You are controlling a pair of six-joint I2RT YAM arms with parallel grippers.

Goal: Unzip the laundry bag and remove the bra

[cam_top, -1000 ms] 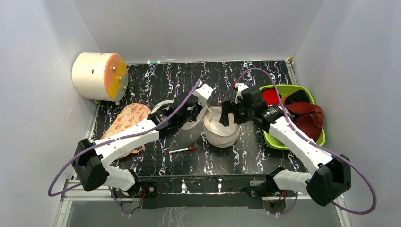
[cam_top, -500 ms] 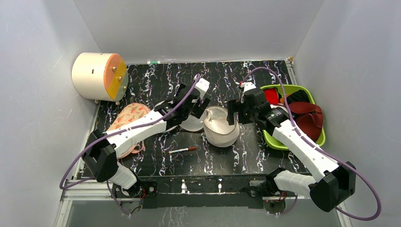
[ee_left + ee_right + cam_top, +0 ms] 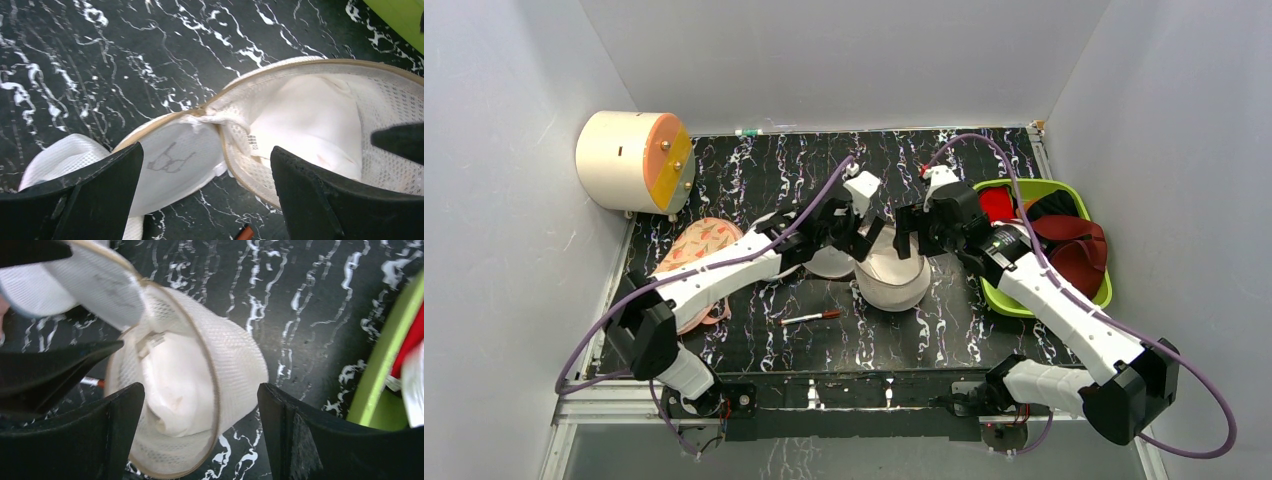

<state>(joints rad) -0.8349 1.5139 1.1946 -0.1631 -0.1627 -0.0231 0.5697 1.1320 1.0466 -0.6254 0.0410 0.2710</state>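
Note:
The cream mesh laundry bag [image 3: 894,287] lies unzipped mid-table, mouth up. Its lid flap [image 3: 170,160], which carries the small glasses-like mark, is folded out flat to the left. The white bra [image 3: 310,120] is bunched inside the bag and also shows in the right wrist view [image 3: 170,385]; its straps are hidden. My left gripper [image 3: 864,232] hovers open over the hinge between flap and bag, holding nothing [image 3: 207,195]. My right gripper [image 3: 910,238] is open too, its fingers spread either side of the bag's mouth and bra [image 3: 200,440].
A red-tipped pen [image 3: 810,318] lies just in front of the bag. A peach-pink leaf-pattern bra [image 3: 692,268] sits at the left. A cream drum with an orange face [image 3: 636,160] stands at the back left. A green tub [image 3: 1079,292] of red and dark clothes is at the right.
My left gripper let go of the lid flap, opened wide and moved down toward the bag; the flap dropped flat. The right gripper edged over the bag's mouth and narrowed slightly.

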